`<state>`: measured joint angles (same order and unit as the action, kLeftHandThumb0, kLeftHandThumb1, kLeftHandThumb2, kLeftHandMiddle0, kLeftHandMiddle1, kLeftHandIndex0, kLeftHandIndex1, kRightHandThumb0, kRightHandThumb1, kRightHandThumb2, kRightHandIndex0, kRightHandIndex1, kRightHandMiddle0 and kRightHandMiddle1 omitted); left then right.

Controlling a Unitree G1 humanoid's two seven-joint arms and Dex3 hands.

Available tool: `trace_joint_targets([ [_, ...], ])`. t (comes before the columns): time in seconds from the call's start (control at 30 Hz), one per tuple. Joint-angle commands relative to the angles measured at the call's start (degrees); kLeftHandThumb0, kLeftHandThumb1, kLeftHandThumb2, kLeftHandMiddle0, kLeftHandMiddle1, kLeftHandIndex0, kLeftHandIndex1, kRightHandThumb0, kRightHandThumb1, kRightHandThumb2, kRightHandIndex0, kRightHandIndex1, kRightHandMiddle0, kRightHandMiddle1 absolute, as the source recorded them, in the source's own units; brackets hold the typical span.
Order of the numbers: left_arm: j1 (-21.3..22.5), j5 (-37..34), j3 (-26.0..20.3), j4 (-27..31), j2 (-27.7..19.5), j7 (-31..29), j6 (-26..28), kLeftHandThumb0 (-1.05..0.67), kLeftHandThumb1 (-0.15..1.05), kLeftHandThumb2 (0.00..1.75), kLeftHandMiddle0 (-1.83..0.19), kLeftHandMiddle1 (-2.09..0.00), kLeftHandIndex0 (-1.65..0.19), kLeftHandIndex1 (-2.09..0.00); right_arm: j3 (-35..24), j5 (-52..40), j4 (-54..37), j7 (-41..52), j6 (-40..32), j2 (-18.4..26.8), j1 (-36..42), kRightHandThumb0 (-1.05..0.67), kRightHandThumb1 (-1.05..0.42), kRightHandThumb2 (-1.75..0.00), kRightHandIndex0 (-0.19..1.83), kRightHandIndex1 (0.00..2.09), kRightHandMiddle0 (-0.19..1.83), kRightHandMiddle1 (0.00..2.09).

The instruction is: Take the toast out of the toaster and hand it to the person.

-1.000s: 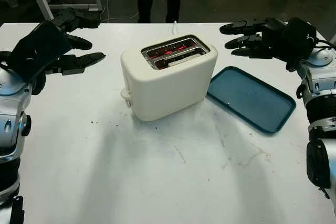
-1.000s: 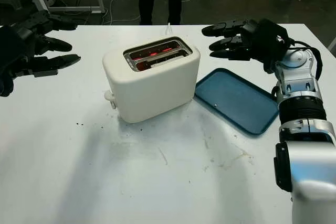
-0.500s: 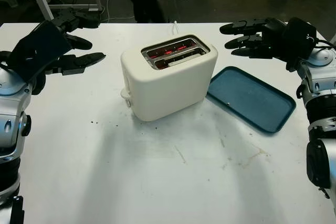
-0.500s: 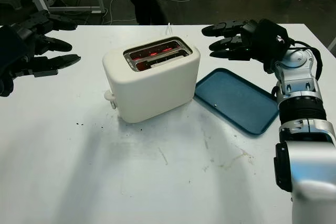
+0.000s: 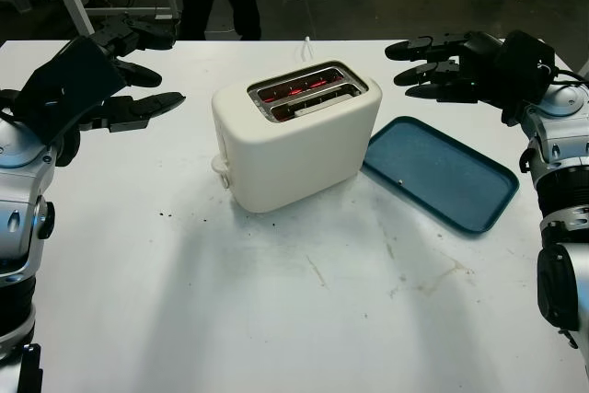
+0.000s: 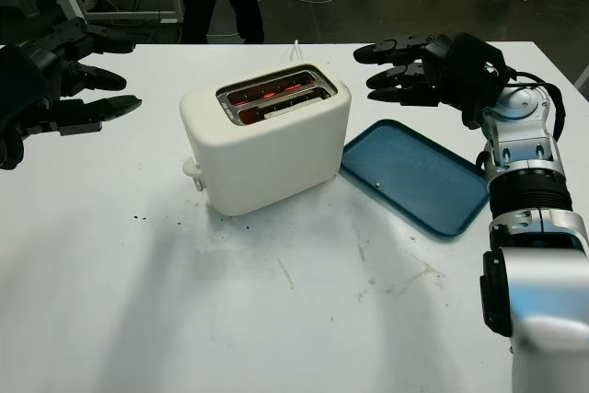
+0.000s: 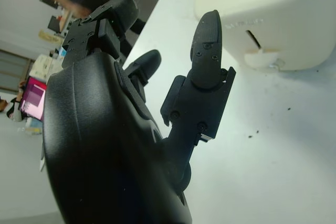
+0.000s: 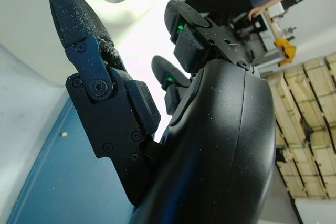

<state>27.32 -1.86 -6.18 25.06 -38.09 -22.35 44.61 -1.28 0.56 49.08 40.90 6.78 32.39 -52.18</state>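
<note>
A cream white toaster (image 5: 294, 140) stands upright near the middle of the white table (image 5: 276, 310), closer to its far edge, turned at an angle. Both top slots glow red inside. A pale slice of toast (image 5: 308, 106) sits low in the nearer slot.

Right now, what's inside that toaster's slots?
In the toaster, the far slot glows red with heating elements; a pale edge, probably toast, sits low in the near slot. The casing covers everything deeper.
</note>
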Motion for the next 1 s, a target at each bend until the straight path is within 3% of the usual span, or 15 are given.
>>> trace_joint_targets([
  [0.0,0.4,-0.2,-0.5,0.1,0.0,0.1,-0.7,-0.34,0.77,0.38,0.0,-1.07,0.0,-0.84,-0.3,-0.5,-0.4,-0.3,-0.1,-0.2,-0.5,-0.85,-0.79,0.0,0.36,0.62,0.61,0.0],
  [0.97,0.9,-0.1,-0.4,0.3,0.4,0.3,0.0,-0.34,0.76,0.39,0.0,-1.1,0.0,-0.86,-0.4,-0.5,-0.4,-0.3,-0.2,-0.3,-0.6,-0.84,-0.79,0.0,0.36,0.62,0.62,0.0],
])
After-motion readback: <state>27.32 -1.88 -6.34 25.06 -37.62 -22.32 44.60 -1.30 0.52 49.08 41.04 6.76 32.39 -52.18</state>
